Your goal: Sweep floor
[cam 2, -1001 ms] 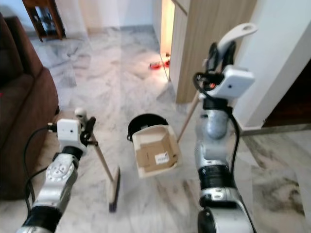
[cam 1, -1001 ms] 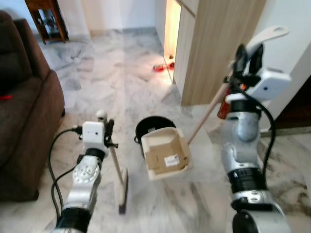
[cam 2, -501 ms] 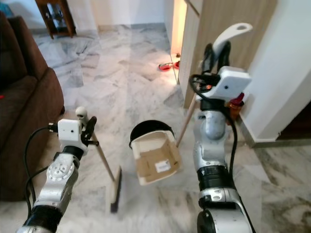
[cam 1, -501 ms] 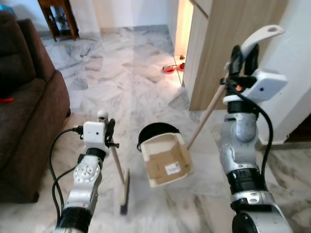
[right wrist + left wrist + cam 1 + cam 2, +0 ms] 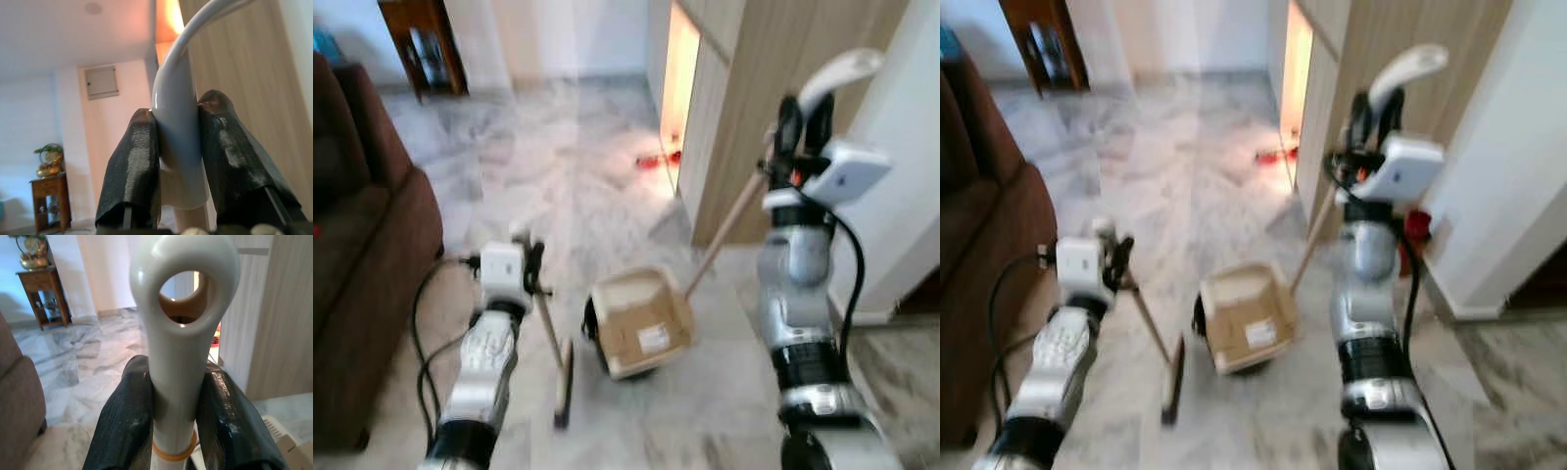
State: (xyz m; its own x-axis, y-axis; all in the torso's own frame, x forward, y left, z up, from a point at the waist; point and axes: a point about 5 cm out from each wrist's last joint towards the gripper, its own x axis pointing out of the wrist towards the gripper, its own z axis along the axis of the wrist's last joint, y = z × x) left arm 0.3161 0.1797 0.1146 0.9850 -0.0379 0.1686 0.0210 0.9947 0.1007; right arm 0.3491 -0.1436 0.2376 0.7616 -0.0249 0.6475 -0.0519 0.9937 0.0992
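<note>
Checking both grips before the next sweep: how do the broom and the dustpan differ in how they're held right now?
The broom hangs low from the left gripper, bristles near the floor. The dustpan tilts on a longer slanted stick, its handle raised high in the right gripper. Both have pale handle ends clamped between black fingers.

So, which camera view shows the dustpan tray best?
The left eye view: the dustpan tray hangs whole above the floor, cardboard inside. The right eye view shows the same, blurrier. The right wrist view shows the right gripper clamping its handle; the left wrist view catches one corner.
</note>
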